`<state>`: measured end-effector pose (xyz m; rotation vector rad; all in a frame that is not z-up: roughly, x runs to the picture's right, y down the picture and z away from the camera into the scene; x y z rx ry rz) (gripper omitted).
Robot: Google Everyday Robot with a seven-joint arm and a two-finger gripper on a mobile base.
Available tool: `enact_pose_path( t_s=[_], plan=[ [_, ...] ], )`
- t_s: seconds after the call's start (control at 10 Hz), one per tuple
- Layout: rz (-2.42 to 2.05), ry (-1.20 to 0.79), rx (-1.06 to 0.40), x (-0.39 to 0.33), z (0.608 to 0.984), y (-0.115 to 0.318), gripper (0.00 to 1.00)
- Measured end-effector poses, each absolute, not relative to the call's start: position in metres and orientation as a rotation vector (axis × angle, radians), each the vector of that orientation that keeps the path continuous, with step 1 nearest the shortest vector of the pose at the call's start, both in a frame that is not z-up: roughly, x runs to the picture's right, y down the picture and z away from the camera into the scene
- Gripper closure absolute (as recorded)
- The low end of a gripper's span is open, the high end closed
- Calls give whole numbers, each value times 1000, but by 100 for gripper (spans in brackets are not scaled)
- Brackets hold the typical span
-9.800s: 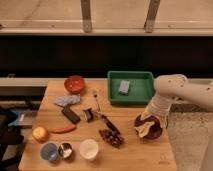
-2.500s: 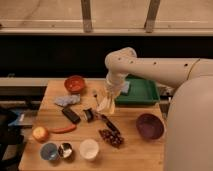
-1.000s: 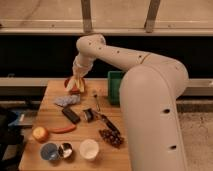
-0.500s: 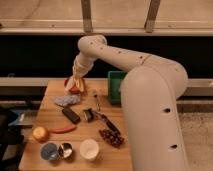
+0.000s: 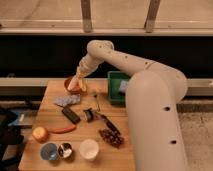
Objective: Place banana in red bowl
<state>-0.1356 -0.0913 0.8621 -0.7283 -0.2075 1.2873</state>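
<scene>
The hand (image 5: 78, 80) is seen at the far left part of the wooden bench (image 5: 40, 115), lowered over the small, round, red-orange bowl (image 5: 69, 86). A pale yellow, curved, soft-looking banana (image 5: 76, 84) is pinched in the hand, its lower end reaching into the bowl; whether it touches the bottom cannot be told. The arm (image 5: 130, 65) is clad in smooth cream shells with rounded joints. Just in front of the bowl a crinkled silvery packet (image 5: 67, 100) is laid, and nearer a flat black bar (image 5: 71, 114). A green rectangular tray (image 5: 116, 86) is set right of the bowl. No writing can be read.
</scene>
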Motion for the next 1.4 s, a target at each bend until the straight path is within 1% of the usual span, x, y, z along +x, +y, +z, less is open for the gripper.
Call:
enact_pose_path(
  t_s=[0.3,0.6,0.7,0.8,1.0,1.2,1.3,1.4],
  plan=[
    [1289,-232,-778,-143,887,-92,100],
    [1307,-245,-828,-146,912,-83,100],
    [1308,-258,-849,-153,920,-81,97],
    [1307,-267,-862,-156,925,-80,90],
    [1295,-296,-899,-174,935,-80,68],
    [1286,-322,-929,-184,939,-79,50],
    [1280,-329,-944,-186,941,-77,38],
    [1269,-330,-952,-190,941,-75,30]
  ],
)
